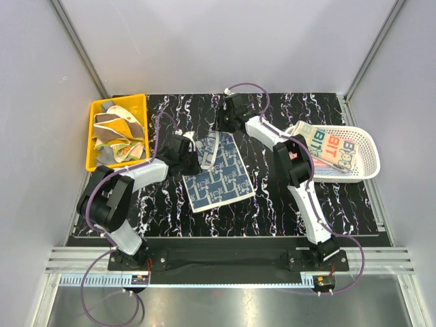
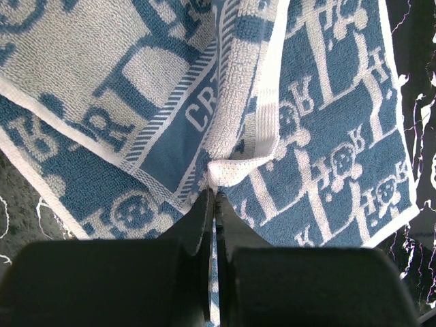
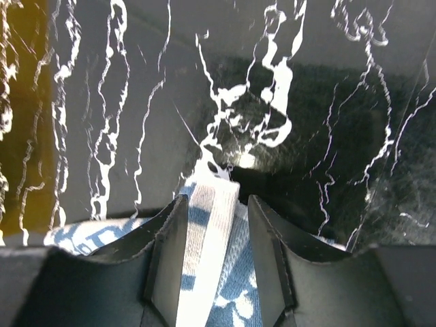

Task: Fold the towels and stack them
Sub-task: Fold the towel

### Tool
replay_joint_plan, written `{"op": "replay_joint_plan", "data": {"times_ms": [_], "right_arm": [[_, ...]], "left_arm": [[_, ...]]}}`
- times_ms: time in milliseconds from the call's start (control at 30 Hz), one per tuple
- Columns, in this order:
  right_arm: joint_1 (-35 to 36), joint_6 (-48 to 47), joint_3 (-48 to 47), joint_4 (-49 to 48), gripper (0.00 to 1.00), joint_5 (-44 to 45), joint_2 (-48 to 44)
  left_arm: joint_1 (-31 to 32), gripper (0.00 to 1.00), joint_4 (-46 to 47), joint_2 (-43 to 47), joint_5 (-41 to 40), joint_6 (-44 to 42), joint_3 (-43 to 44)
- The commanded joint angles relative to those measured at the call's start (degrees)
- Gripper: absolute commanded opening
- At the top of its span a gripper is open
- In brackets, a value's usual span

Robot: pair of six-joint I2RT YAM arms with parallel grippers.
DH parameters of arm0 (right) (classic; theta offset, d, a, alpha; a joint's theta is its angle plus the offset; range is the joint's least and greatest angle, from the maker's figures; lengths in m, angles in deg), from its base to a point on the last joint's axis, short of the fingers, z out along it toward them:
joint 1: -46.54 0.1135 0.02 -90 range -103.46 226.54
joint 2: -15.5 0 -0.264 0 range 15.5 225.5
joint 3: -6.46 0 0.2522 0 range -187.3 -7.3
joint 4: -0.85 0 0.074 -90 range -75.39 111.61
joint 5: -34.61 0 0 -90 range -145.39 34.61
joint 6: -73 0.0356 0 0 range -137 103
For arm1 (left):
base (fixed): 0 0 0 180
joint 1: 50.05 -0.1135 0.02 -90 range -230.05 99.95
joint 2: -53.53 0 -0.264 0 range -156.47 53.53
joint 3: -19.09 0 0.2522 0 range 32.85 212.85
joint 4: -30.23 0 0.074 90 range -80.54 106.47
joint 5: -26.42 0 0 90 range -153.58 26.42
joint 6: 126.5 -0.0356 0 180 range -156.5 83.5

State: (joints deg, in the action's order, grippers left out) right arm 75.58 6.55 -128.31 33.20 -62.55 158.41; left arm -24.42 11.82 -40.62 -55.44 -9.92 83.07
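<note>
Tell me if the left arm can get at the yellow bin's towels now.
Probably not yet: the left gripper is shut on the blue-white towel. The yellow bin is open-topped beside that arm, so the way looks free once it lets go.

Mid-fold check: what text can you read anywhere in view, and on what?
"CR": blue band of the blue-and-white patterned terry towel, rest hidden by a fold.
"K", "H": scattered across that towel.
"BIT": cream towel with bold lettering in the white slotted plastic basket; other letters too small to read.
</note>
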Motion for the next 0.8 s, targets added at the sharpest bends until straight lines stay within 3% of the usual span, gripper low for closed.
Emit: {"op": "replay_joint_plan", "data": {"times_ms": [0,267,500,767], "right_arm": [[-0.8,2.2,-0.5,-3.6,0.46,-1.8,-0.5],[-2.1,5.1,0.6,-4.7,0.32,-5.8,-1.1],[-2.8,4.7,-1.9,-2.3,0.41,-5.6,0.4],[-2.8,5.6,-3.9,-3.4,0.42,-8.4,3.4]], "left_arm": [[0.3,0.00,0.4,1.4,-1.0,-0.8,0.4],[0.2,0.00,0.4,1.3,-1.0,-0.7,0.8],[0.3,0.00,0.2,1.4,-0.9,-0.9,1.0],[0.2,0.00,-0.3,1.2,-1.1,-1.6,1.5]]}}
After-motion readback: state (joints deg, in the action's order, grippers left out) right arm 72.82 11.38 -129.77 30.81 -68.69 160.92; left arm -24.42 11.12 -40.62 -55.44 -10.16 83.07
